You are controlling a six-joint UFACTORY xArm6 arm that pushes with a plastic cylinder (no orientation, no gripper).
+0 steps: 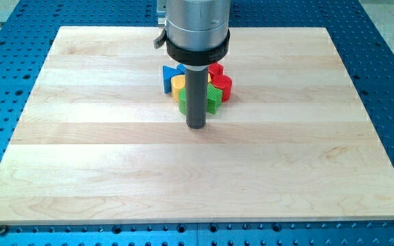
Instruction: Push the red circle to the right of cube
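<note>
Camera view shows the wooden table [115, 157] lying on a blue perforated base [19, 14], with the arm's grey housing [197, 27] coming down from the view's top and my tip [195, 127] resting on the wood. The tool is a bare rod (no jaws to clench or release), and it holds nothing. All blocks sit in one tight cluster just above my tip toward the view's top, partly hidden by the rod. A red circle [224, 87] stands at the cluster's right edge, up and to the view's right of my tip, apart from it. A second red block [215, 70] shows above it, its shape unclear. A green block [213, 98] touches the red circle on its left, right beside the rod. Left of the rod are a yellow block [178, 84] and a green sliver [182, 104] below it. A blue block [170, 71] sits at the cluster's upper left; whether it is the cube I cannot tell.
</note>
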